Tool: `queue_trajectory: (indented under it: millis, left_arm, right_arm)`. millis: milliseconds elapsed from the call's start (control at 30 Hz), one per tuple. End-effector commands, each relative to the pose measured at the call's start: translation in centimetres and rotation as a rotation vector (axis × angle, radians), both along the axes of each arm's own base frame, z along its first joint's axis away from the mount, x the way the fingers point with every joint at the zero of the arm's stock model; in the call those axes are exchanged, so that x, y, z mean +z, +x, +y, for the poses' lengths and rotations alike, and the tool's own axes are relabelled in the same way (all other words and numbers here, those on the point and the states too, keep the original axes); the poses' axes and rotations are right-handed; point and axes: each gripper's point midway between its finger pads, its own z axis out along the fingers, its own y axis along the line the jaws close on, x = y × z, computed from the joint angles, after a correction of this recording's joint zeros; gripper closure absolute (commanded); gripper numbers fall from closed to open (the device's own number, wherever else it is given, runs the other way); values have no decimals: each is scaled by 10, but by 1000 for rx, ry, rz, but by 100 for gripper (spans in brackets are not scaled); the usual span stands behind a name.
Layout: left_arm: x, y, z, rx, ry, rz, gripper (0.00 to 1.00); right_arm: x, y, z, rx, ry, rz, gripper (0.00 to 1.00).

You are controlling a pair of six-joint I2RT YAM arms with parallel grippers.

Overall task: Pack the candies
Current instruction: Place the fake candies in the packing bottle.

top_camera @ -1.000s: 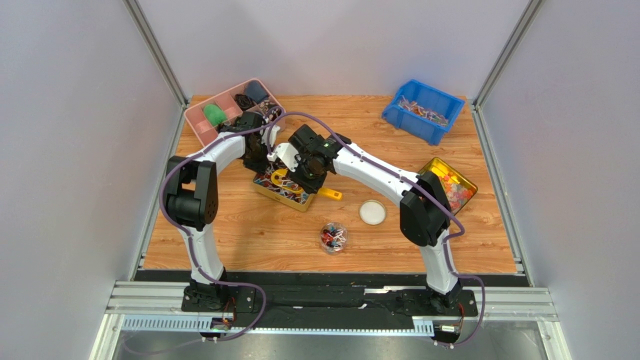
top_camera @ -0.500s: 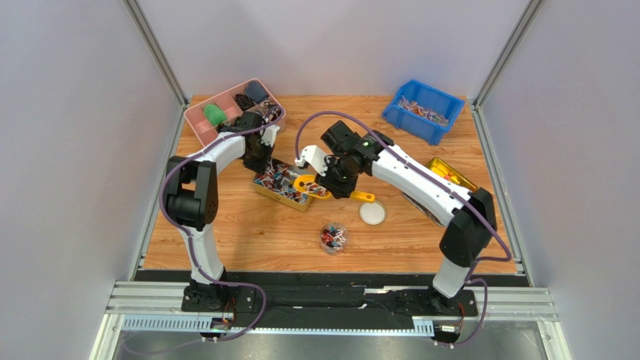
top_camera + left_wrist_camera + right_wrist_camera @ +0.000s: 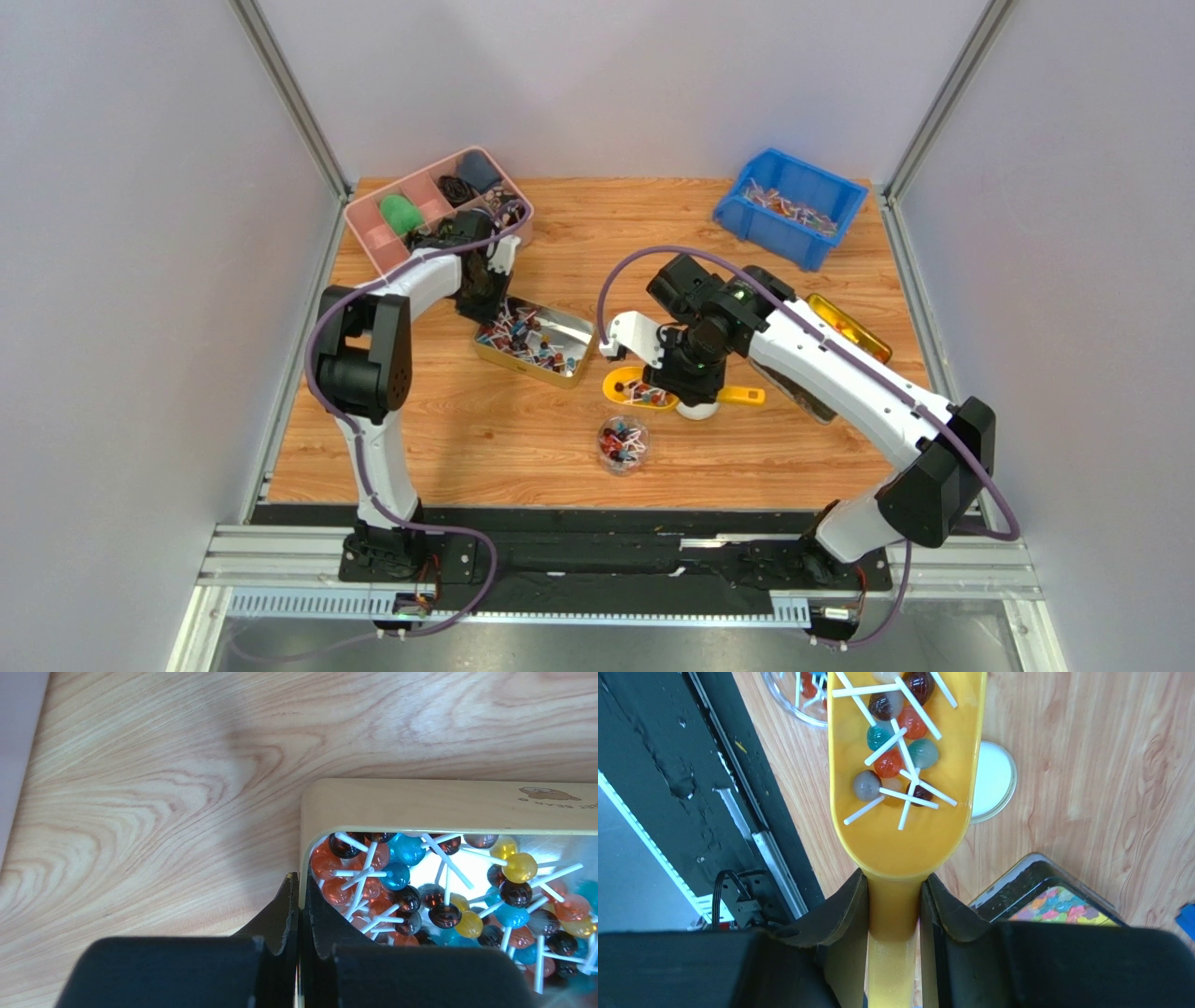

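The candies are small red, blue and dark balls on white sticks, piled in a gold tin. My left gripper is shut on the tin's left wall; in the left wrist view its jaws pinch the rim beside the candies. My right gripper is shut on the handle of a yellow scoop. The scoop carries several candies, and its tip hangs behind a clear jar. That jar holds a few candies.
A white lid lies on the wood right of the scoop. A yellow tin of coloured gummies sits under the right arm. A blue bin stands back right and a pink divided tray back left.
My right arm has carried the loaded scoop out of the gold tin, rightward and toward the front, to just behind the clear jar. The left gripper has stayed on the tin wall.
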Motion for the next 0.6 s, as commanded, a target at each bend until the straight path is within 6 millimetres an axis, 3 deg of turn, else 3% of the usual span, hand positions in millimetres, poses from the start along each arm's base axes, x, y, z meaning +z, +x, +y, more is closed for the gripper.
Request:
queue_trajectory:
  millis: [0, 333, 567]
  left_arm:
    - [-1, 13, -2, 30, -11, -21, 100]
    - [1, 31, 2, 45, 21, -22, 99]
    - [8, 35, 0, 48, 12, -23, 89]
  right_arm:
    - [3, -9, -12, 28, -28, -23, 100]
    - [-9, -24, -30, 71, -140, 13, 100]
    - [-18, -33, -46, 111, -227, 27, 100]
